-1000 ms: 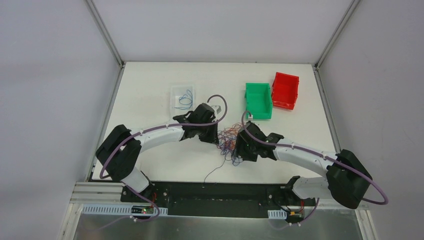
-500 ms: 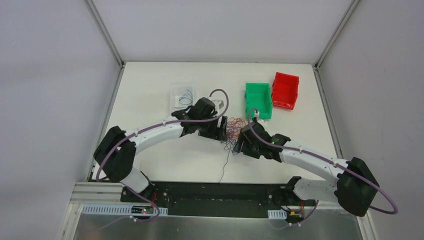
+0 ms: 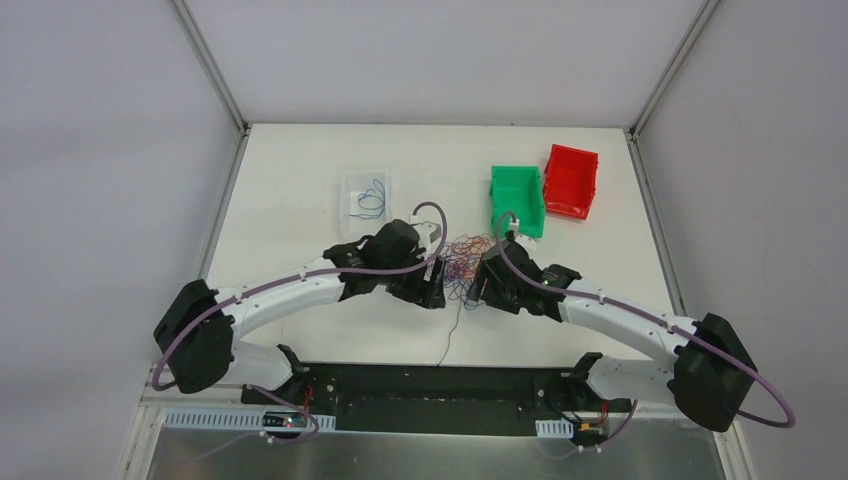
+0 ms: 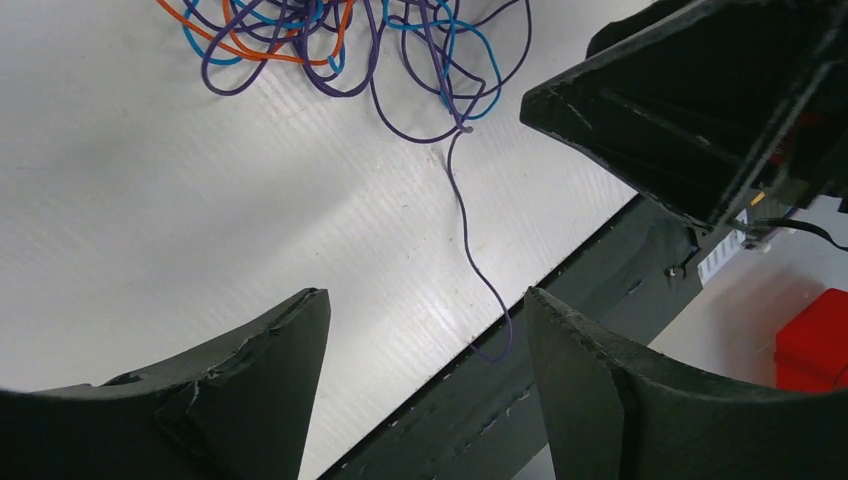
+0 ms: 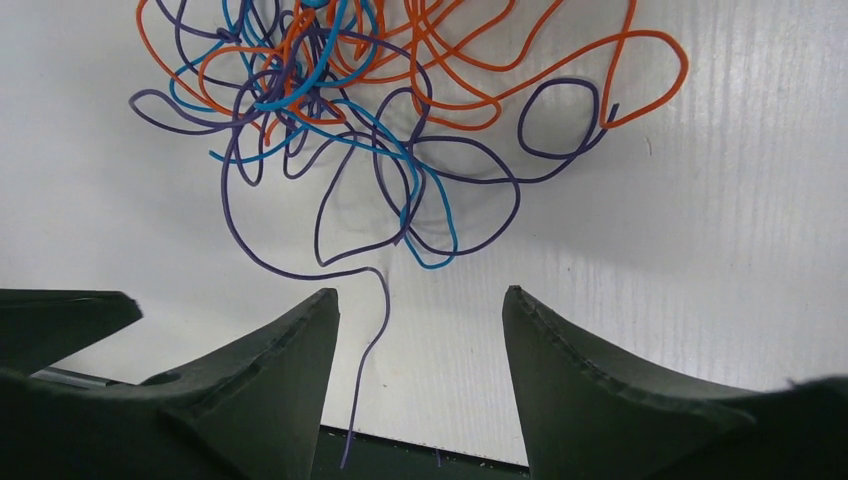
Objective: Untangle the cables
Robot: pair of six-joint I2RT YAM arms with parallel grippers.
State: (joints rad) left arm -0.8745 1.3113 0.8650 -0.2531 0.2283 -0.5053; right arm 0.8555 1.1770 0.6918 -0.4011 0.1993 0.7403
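Cables [image 3: 465, 258] are lying bunched between the left tool [image 4: 425, 300] and right tool [image 5: 420, 295], both gaping empty, just short of the tangle.

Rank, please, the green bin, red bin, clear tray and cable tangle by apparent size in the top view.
1. green bin, red bin and clear tray, alike.
Unranked: cable tangle, partly hidden.

The left arm [image 3: 290, 290] and right arm [image 3: 620, 315] arch inward from the near edge, wrists bent low. The left tool [image 3: 434, 282] and right tool [image 3: 479, 286] face each other closely, fingers spread apart, both empty.
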